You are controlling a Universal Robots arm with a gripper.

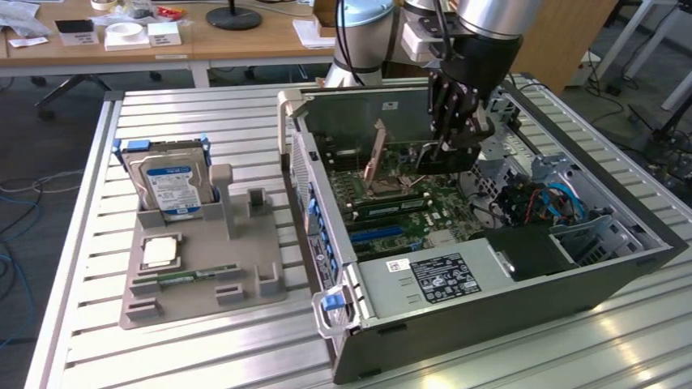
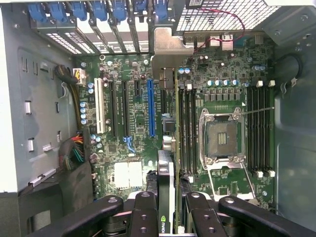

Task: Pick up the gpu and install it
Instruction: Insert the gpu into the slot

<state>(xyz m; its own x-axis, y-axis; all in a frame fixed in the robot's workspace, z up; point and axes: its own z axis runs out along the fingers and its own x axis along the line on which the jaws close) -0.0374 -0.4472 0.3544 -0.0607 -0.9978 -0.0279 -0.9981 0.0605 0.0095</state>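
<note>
Matt metal bracket (gpu end)

A slatted aluminium table spreads across the foreground, its ribs catching pale glare toward the exterior view's right. Behind it stands a wooden desk carrying papers, small white boxes and a black round lamp base. Grey floor shows at the exterior view's left, crossed by loose cables. A wooden panel rises behind the table.

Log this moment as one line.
gripper: shut on gpu | gpu: on edge over motherboard, inside case | seating: unclear
</note>
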